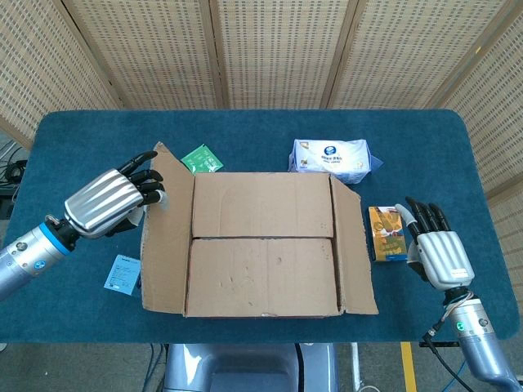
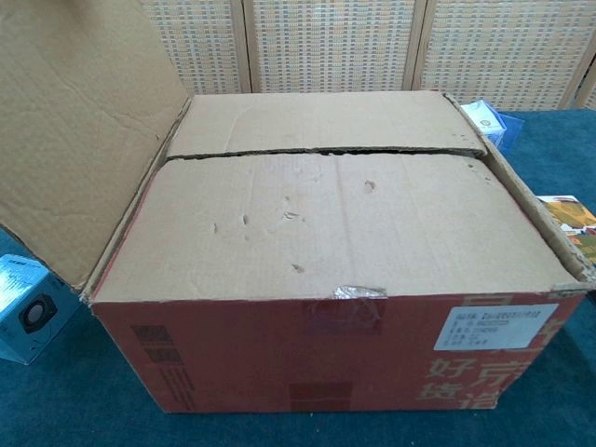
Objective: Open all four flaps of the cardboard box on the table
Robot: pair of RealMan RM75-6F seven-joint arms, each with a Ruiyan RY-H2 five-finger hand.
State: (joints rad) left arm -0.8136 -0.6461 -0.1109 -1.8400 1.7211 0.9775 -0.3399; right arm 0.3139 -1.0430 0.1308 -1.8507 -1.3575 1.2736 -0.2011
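The cardboard box stands mid-table. Its left flap is tilted outward and shows its brown inside; in the chest view this left flap stands up at the left. The far flap and the near flap lie flat and closed, meeting at a seam. The right flap slants outward. My left hand is left of the box, fingers curled, fingertips at the left flap's far outer edge. My right hand hovers right of the box, fingers apart and holding nothing. Neither hand shows in the chest view.
A green packet and a pack of wipes lie behind the box. A yellow carton lies between the box and my right hand. A small blue-and-white box sits left of the box, and a bit of a white object shows by my left fingers.
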